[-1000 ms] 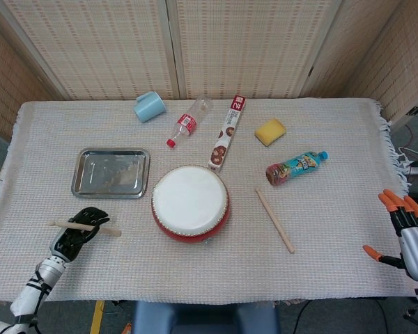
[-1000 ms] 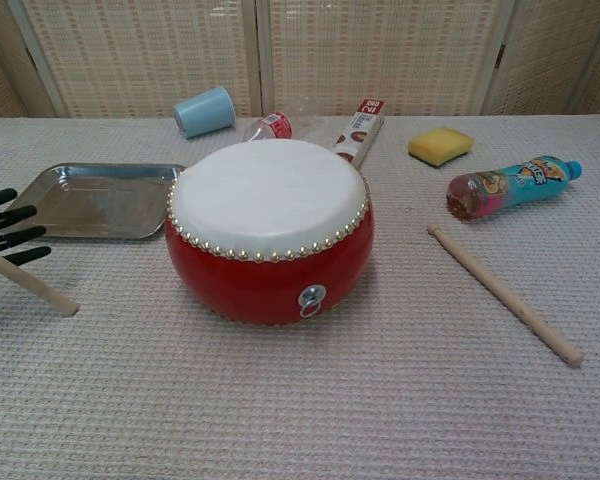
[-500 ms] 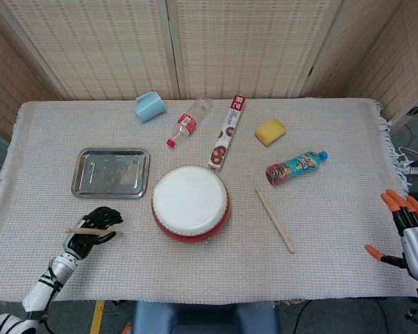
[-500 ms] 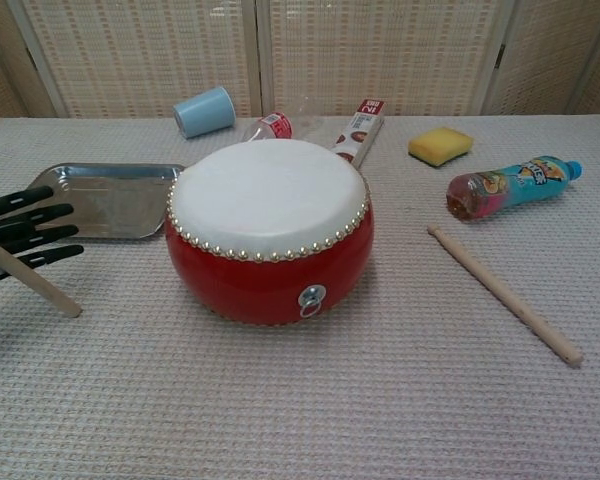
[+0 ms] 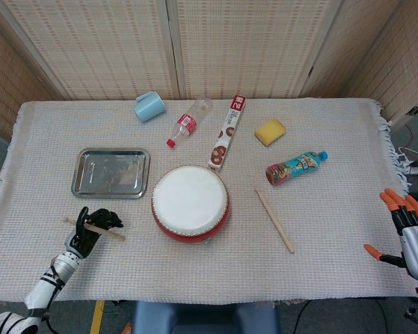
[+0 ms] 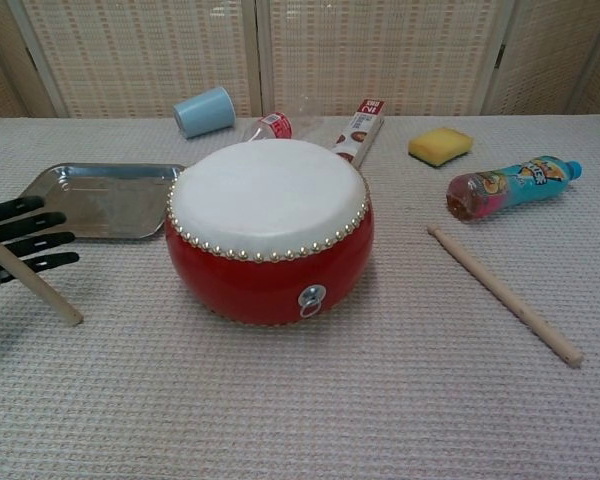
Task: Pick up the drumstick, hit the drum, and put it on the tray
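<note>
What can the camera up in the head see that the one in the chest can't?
Only the head view shows the right robot hand, open with orange fingertips at the table's right edge, the left forearm, and the tablecloth's edges. Only the chest view shows the metal ring on the drum's red side. Both show the left robot hand holding a drumstick, the second drumstick lying right of the drum, the tray, blue cup, sponge and colourful bottle.
</note>
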